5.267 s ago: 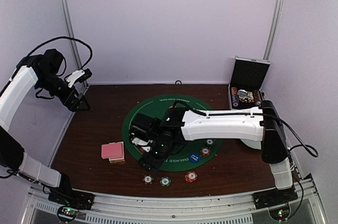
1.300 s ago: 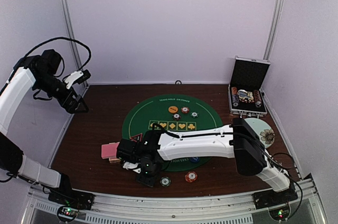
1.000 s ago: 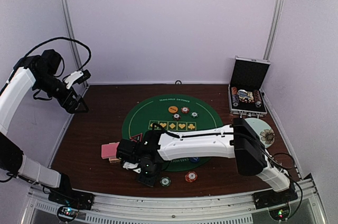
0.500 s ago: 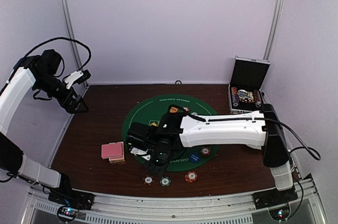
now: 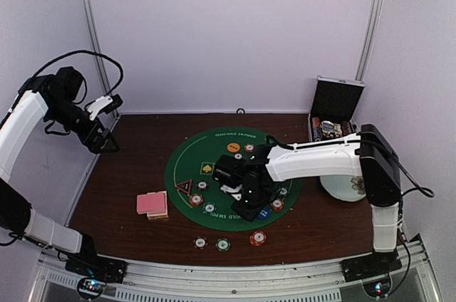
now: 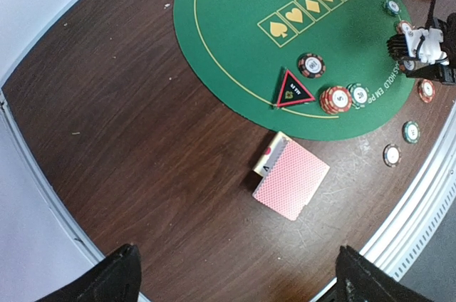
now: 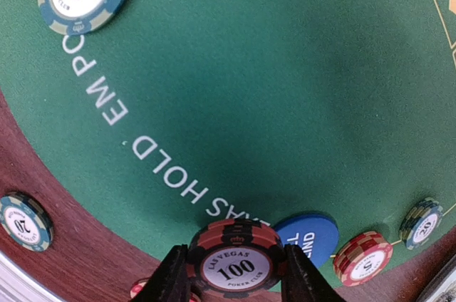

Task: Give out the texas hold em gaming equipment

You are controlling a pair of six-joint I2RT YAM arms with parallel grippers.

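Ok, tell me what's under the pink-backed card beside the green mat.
A tan-edged stack pokes out from under the pink-backed card toward the green mat, one white corner with a red mark showing. The rest is covered.

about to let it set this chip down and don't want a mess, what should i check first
1. 100 chip held in right gripper: ok
2. Green mat ahead of the chip bare: ok
3. Gap between held chip and blue dealer disc: cannot tell
4. Left gripper open, up at the side: ok
5. Card deck well apart from right gripper: ok
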